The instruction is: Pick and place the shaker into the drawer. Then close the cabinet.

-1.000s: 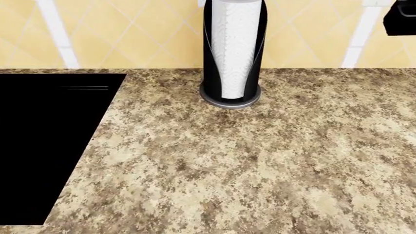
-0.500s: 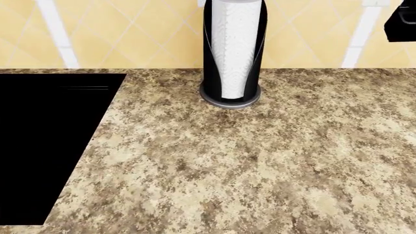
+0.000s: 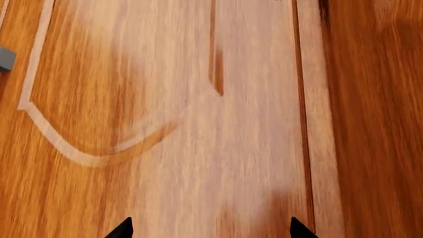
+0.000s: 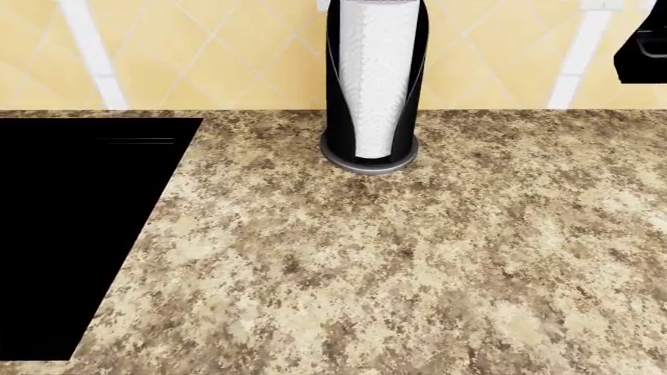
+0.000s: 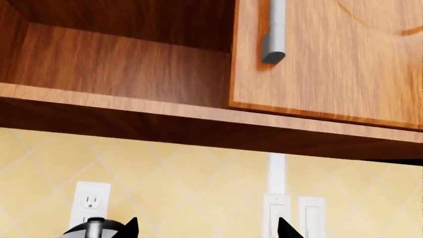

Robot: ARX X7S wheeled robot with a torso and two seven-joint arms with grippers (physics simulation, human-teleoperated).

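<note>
One speckled brown granite counter fills most of the head view, with a black cooktop at nine o'clock and a paper towel roll in a black holder at twelve o'clock against yellow tile. Neither shaker nor drawer appears in any view. The left gripper faces an arched wooden door panel, jaws spread, grasping nothing. The right gripper, likewise spread and unladen, points at an open upper cabinet.

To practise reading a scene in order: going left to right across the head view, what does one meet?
Black cooktop → paper towel holder → black object at the right edge, too cropped to identify.
</note>
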